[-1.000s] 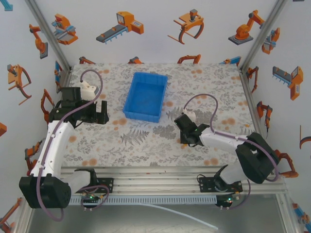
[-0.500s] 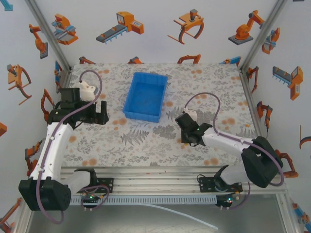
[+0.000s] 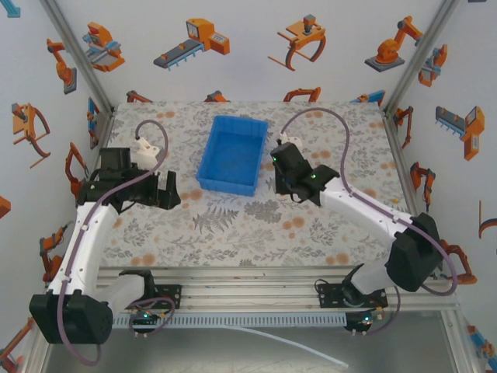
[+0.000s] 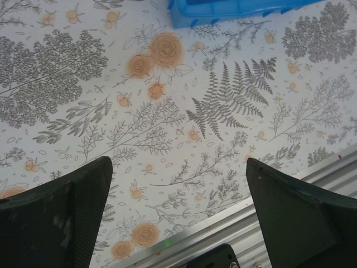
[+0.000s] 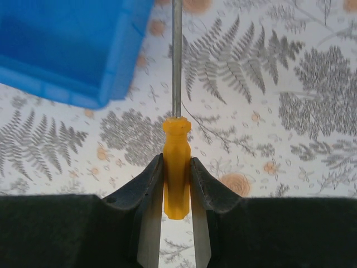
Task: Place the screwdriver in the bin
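Right fingers [image 5: 146, 187]: we see both dark pads pressed against opposite sides of the handle, gripping it firmly.
Held item: slim screwdriver [image 5: 177, 139] with a yellow-orange plastic handle and a thin metal shaft. The shaft runs straight out ahead of the pads.
Screwdriver position: outside the rectangular bright blue plastic bin [image 5: 61, 50], with the shaft passing just beside the bin's corner.
Right gripper [image 5: 177, 167]: in the top view we place it just right of the bin's near right corner.
Left fingers [image 4: 56, 218]: spread wide apart, with nothing between them.
Left gripper [image 3: 167, 190]: to the left of the bin's near left corner, apart from it.
Bin contents: we see only the bare blue floor.
Support surface: table covered in a grey fern and orange flower print [image 4: 167, 111], with the bin resting on it.
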Robot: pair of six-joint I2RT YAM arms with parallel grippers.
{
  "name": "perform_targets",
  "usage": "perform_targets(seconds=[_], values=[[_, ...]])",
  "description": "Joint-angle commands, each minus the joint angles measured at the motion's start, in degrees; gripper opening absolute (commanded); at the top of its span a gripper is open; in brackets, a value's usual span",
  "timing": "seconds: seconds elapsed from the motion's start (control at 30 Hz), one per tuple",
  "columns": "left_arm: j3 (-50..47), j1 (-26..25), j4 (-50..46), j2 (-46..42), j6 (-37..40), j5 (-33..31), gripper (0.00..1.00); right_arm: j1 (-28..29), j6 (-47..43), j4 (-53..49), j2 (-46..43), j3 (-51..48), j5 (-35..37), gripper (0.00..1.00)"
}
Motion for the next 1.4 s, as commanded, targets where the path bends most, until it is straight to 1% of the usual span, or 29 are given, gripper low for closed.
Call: perform_targets(seconds=[0.0, 0.33, 0.5, 0.73, 1.1, 1.37], values=[[-1.1, -0.6, -1.7, -1.8, 1.6, 2.6, 0.97, 0.3, -4.3, -1.8, 5.6, 8.0, -0.2, 0.26], [-0.6, -1.2, -2.1, -3.2, 1.2, 0.1, 0.97, -0.3, -7.3, -1.1, 30.1, 34.8, -6.4, 0.26], [-0.3, -1.4, -2.2, -3.2, 0.6, -0.4, 0.97, -0.9, -6.5, -1.0, 39.3, 42.9, -7.1, 0.26], [-0.4, -1.5, -2.2, -3.4, 1.1, -1.0, 0.97, -2.0, -5.7, 0.0, 46.0, 46.8, -6.9, 0.26], [-0.8, -1.6, -1.4, -3.3, 0.3, -0.5, 0.97, -3.4, -3.1, 1.9, 52.4, 49.9, -9.1, 0.27], [-0.8, -1.6, -1.4, -3.4, 0.4, -0.9, 0.97, -3.5, -2.7, 2.0, 55.1, 51.4, -10.0, 0.29]])
